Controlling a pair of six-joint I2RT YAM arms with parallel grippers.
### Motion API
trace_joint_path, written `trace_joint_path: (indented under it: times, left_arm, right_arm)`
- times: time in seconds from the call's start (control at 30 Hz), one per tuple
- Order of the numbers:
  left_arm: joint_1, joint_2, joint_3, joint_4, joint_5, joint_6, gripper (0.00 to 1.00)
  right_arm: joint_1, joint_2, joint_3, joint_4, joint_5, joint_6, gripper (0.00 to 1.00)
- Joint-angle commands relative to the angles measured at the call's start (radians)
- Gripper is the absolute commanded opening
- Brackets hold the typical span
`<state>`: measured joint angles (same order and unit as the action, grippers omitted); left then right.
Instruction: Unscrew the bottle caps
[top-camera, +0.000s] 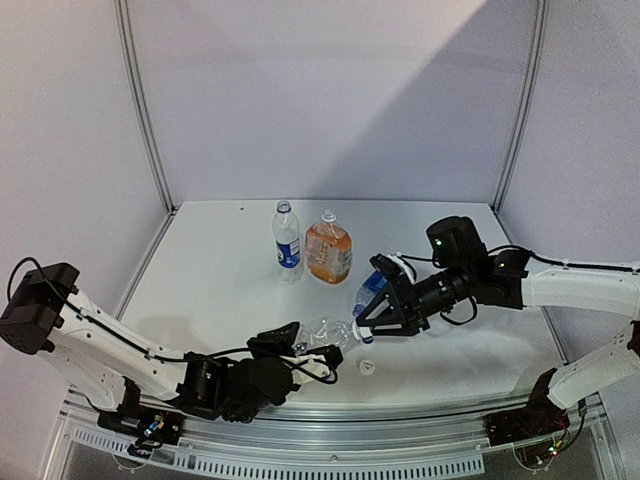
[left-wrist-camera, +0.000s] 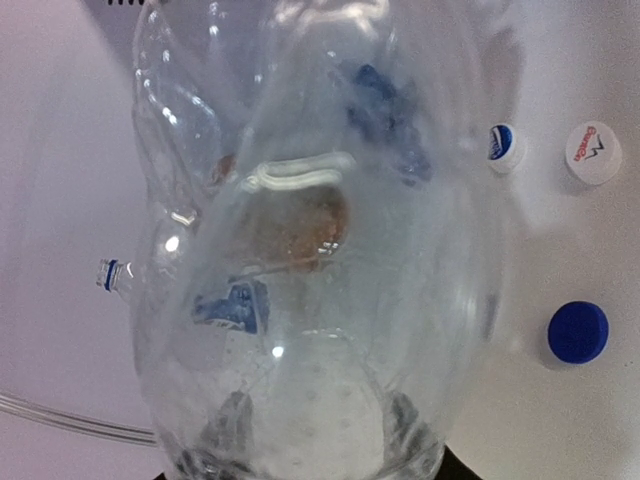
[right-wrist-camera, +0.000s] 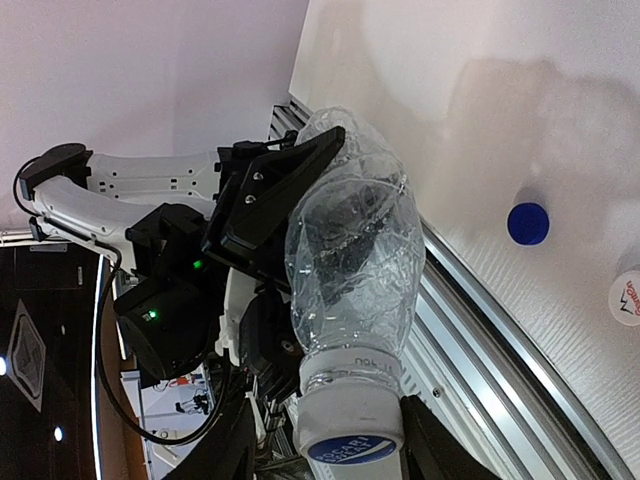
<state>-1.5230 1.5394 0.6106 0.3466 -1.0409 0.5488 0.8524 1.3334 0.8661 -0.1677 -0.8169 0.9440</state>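
Top external view: on the white bench (top-camera: 200, 290), the left hand (top-camera: 310, 348) clamps the crumpled clear bottle (top-camera: 325, 328), held sideways near the front edge. Facing it, the right hand (top-camera: 366, 330) straddles its white cap (right-wrist-camera: 350, 432), fingers narrow; I cannot tell whether they pinch it. A blue-labelled bottle (top-camera: 287, 240) and an orange bottle (top-camera: 328, 250) stand at the back. A blue cap (left-wrist-camera: 578, 332), a printed white cap (left-wrist-camera: 592, 152) and a blue-and-white cap (left-wrist-camera: 503, 147) lie loose on the bench.

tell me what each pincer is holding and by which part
left pincer holds the clear bottle by its crumpled body; right pincer straddles its cap, but whether it grips cannot be told
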Motion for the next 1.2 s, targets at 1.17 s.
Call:
trace_joint_path:
  times: [1.17]
  left_arm:
    - [-0.019, -0.1, 0.012, -0.117, 0.198, -0.12, 0.26]
  right_arm:
    - [0.251, -0.206, -0.124, 0.021, 0.762, -2.104, 0.2]
